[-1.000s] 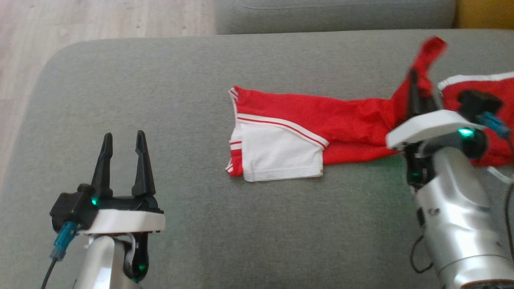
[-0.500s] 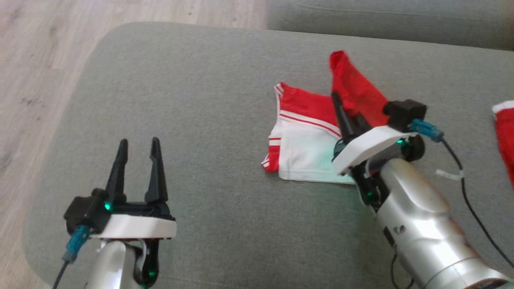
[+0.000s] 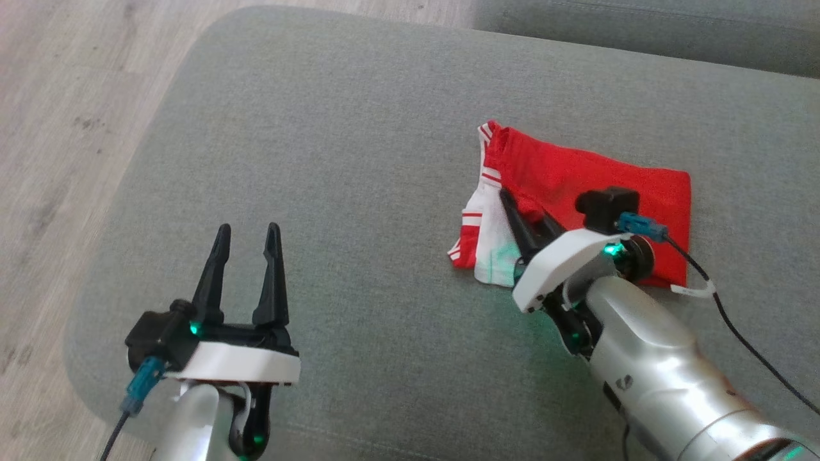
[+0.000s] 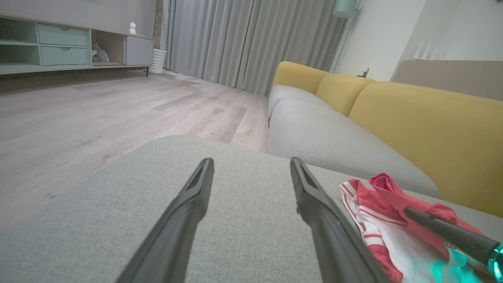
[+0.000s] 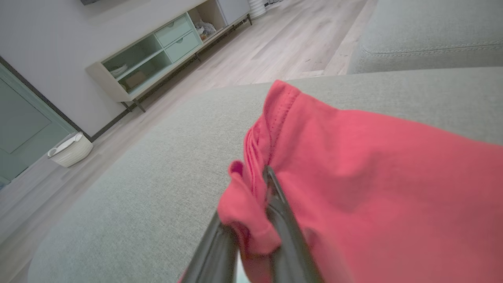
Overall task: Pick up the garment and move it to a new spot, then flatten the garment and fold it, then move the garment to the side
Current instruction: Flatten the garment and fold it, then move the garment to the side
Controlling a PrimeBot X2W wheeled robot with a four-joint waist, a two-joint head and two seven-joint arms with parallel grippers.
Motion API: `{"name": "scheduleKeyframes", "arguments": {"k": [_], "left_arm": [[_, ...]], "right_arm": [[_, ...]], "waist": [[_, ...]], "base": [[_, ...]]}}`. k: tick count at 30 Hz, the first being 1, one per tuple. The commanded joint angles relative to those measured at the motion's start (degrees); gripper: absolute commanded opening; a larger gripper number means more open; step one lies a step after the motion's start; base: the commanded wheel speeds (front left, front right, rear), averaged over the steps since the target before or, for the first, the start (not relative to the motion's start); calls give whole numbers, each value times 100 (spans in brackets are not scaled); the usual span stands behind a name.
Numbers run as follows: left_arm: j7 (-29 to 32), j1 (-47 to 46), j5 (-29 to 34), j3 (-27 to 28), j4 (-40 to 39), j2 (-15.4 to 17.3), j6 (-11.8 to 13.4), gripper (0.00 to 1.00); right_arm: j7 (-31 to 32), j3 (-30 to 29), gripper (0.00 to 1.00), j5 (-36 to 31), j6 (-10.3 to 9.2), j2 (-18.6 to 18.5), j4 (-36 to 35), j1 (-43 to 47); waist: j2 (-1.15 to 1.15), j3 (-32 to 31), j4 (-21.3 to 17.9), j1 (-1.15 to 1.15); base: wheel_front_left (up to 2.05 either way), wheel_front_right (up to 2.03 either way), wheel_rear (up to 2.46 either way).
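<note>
**Item 1, garment** (image 3: 596, 186). Red cloth with a white panel and white stripes. It lies on the right half of the grey sofa cushion (image 3: 320, 128), doubled over so that a red layer covers most of the white panel. Only a strip of white and the striped edge show at its near-left side. The top layer looks fairly flat, though I see a bunched hem at the left end.

**Item 2, right end effector** (image 3: 522, 206). It rests low on the garment's left part, with the fingers pointing far-left. In the right wrist view I see the fingers close together with a fold of red hem pinched between them. I log it as gripping the cloth by a narrow bite.

**Item 3, left end effector** (image 3: 248, 228). It is spread fully wide and holds nothing. It hovers over bare cushion at the near left, well apart from the garment.

**Item 4, surroundings.** A second grey cushion (image 3: 640, 32) sits beyond the first. The pale wood floor (image 3: 64, 96) is on the left. The left wrist view shows a yellow backrest (image 4: 432, 129).

**Step in hand, my judgement.** This is the folding step, with one fold laid over and the hem not yet released.

**Next move calls for:**
- I should spread the right fingers and draw them back low along their own line, so the bunched hem is not dragged and the fold stays closed.
- I should then check that the edges line up.
- After that comes a second fold or the carry to the side, and the left end effector is free for either.
</note>
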Motion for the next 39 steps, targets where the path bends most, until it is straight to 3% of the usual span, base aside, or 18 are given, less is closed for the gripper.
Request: {"name": "scheduleKeyframes", "arguments": {"k": [1, 5, 10, 15, 19, 23, 30, 39], "left_arm": [[-46, -297, -32, 181, -156, 34, 32, 100], [-46, -310, 25, 277, -134, 34, 30, 100], [-46, -293, 127, 416, -159, 35, 27, 100], [-46, -197, 280, 707, -254, 41, 145, 100], [-46, -80, 346, 805, -298, 39, 125, 100], [-46, 10, 369, 884, -323, 36, 134, 100], [-46, 249, 461, 916, -341, 35, 169, 100], [-46, 411, 442, 891, -372, 34, 212, 100]], "right_arm": [[-49, 224, 100, 117, -10, 91, -226, -189], [-94, 491, 100, 147, -10, 91, -248, -288], [-171, 199, 100, 33, -10, 91, -139, -430], [-183, -1245, 100, -1151, -10, 91, -723, -361], [-184, -2404, 100, -2329, -10, 91, -1690, 367], [-184, -3185, 100, -2966, -10, 91, -2731, 1270], [-185, -3591, 100, -3175, -10, 91, -3538, 2474], [-185, -3629, 100, -3147, -10, 91, -3548, 2822]], "waist": [[0, -3, -49, 0], [0, -74, -261, 0], [0, -187, -553, 0], [0, -315, -967, 0], [0, -415, -1244, 0], [0, -473, -1414, 0], [0, -474, -1637, 0], [0, -418, -1709, 0]], "base": [[0, 0, 0], [0, 0, 0], [0, 0, 0], [0, 0, 0], [0, 0, 0], [0, 0, 0], [0, 0, 0], [0, 0, 0]]}}
